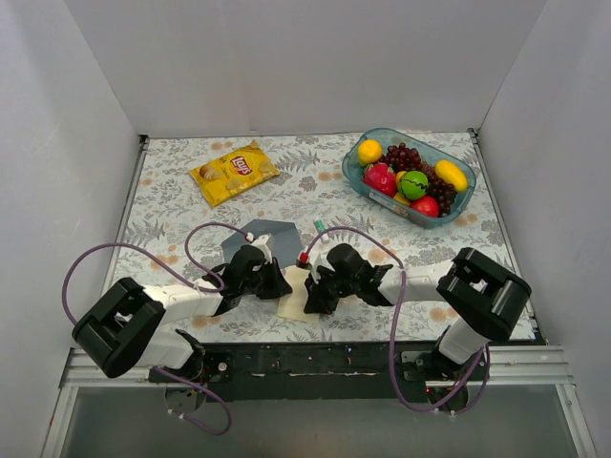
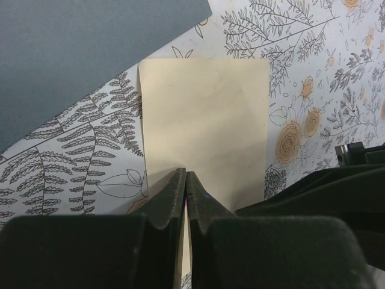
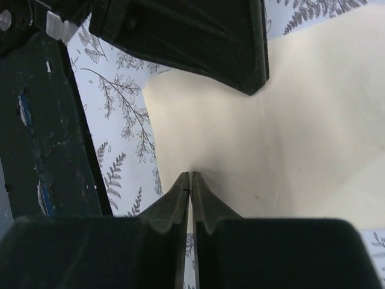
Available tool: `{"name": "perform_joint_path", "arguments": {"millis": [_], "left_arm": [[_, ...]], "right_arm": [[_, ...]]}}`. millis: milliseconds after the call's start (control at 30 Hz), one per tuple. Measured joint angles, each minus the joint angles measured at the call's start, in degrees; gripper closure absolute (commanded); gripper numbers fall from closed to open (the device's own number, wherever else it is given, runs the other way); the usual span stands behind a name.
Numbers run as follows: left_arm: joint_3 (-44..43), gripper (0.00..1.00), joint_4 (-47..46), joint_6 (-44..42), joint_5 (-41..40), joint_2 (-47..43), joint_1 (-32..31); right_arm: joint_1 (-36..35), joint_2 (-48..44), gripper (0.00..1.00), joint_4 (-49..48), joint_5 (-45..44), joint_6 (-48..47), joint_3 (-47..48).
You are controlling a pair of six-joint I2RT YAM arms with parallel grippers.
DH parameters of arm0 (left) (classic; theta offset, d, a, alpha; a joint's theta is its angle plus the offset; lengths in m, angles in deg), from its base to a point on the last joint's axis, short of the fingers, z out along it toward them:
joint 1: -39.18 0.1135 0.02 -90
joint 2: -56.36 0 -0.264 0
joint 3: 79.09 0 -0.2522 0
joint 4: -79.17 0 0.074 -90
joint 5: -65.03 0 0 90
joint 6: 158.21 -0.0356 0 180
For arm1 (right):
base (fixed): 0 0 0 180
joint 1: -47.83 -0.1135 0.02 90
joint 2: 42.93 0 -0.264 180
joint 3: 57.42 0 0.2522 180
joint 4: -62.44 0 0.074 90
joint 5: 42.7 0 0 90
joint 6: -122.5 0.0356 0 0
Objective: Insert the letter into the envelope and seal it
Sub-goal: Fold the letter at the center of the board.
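The cream letter [image 1: 294, 300] lies near the table's front edge, between my two grippers. My left gripper [image 1: 281, 284] is shut on its near edge; in the left wrist view the fingers [image 2: 186, 174] pinch the sheet [image 2: 204, 120], which stretches flat ahead. My right gripper [image 1: 313, 291] is shut on another edge of the letter [image 3: 313, 120], with its tips [image 3: 190, 174] closed on the paper. The grey-blue envelope [image 1: 271, 232] lies just beyond the left gripper, partly hidden by it. It also fills the upper left of the left wrist view [image 2: 72, 54], and its edge touches the letter's corner.
A yellow crisp bag [image 1: 234, 172] lies at the back left. A clear blue fruit basket [image 1: 412, 139] stands at the back right. The black front rail [image 1: 315, 358] runs just in front of the grippers and shows in the right wrist view [image 3: 36, 120]. White walls enclose the table.
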Motion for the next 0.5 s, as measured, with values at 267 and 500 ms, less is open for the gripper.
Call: {"name": "perform_joint_path", "arguments": {"millis": [267,500], "left_arm": [[-0.04,1.0,-2.51,0.85,0.07,1.68,-0.5],[-0.04,1.0,-2.99,3.72,-1.01,2.1,-0.85]], "right_arm": [[4.81,-9.6,0.59,5.49,-1.99,1.62,-1.16],[11.32,-19.85,0.4,7.37,-11.61,9.66,-3.89]]}}
